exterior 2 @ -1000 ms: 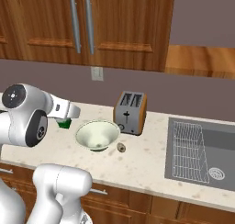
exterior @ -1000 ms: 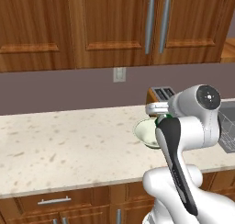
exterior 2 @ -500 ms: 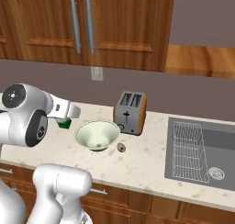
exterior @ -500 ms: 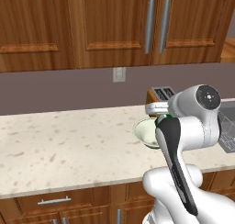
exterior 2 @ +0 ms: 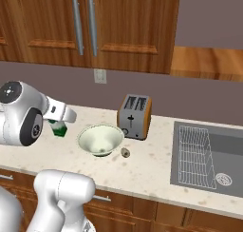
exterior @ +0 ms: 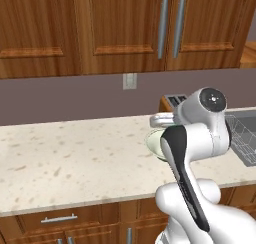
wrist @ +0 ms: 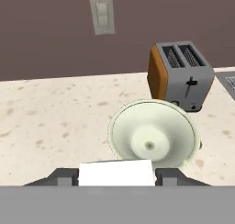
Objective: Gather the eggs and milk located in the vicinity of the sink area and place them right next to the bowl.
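End effector (wrist: pixel 115 173) clamped on the milk (wrist: pixel 115 172), fingers on either side of the white carton top in the hand view. From the right base view, only the carton's green lower part (exterior 2: pixel 59 128) shows under the arm, left of the bowl (exterior 2: pixel 100 140) on the counter (exterior 2: pixel 152 165). Egg (exterior 2: pixel 125 152) lies just right of the bowl, small and hard to make out. Toaster (exterior 2: pixel 135 116) stands behind. Sink (exterior 2: pixel 209 156) with wire rack further right. Wood cabinets (exterior 2: pixel 109 26) above.

Both base cameras peer down from behind the arm, left and right, sharing the bowl (exterior 2: pixel 100 140) on the counter (exterior: pixel 75 158); the hand camera hovers close over it, facing the toaster (wrist: pixel 181 75).
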